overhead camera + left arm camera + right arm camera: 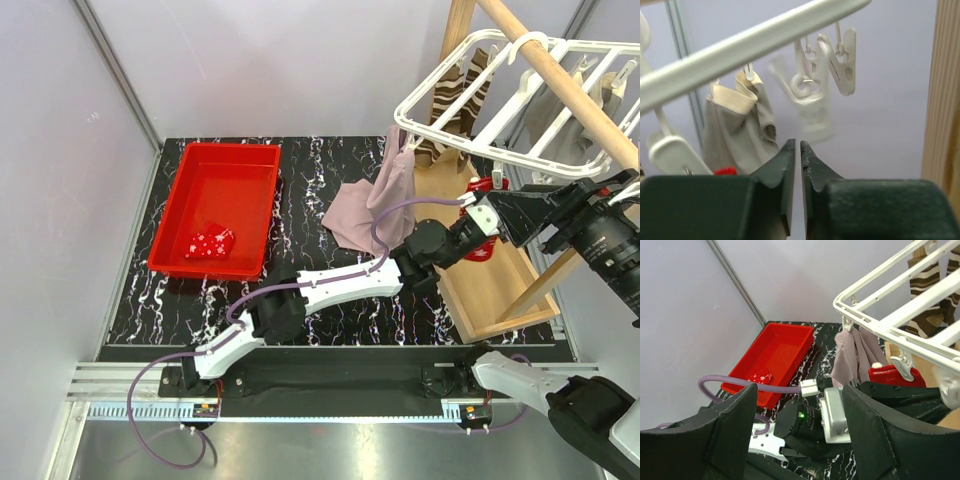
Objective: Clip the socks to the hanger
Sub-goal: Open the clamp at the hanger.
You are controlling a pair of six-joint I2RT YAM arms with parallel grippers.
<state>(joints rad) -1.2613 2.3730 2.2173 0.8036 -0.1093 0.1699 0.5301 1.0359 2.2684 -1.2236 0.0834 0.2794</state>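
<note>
My main worry is an empty grab. The left pincer (795,145) sits under the hanger (740,52), its fingers pressed nearly together with only a sliver of wall showing between them and no fabric or clip in that gap. The red sock (890,376) lies just beside the pincer, not in it. In the right wrist view a white clip overlaps the sock's top edge, but I cannot tell whether it bites. If it doesn't, the sock will likely drop as soon as I pull away.

The hanger hangs loose on the wooden pole (560,85) in the upper right of the overhead view. One dangling clip (812,107) is blurred, so any nudge could set the frame swinging and spoil my aim.

Both arms crowd the same spot, so they could knock each other or tug the mauve-pink sock (385,195), which hangs by one corner clip with its tail on the table (310,190).

The right pincer (800,390) is spread wide, holds nothing and faces the left wrist.

One red speckled sock (210,243) waits in the red tub (230,190).
</note>
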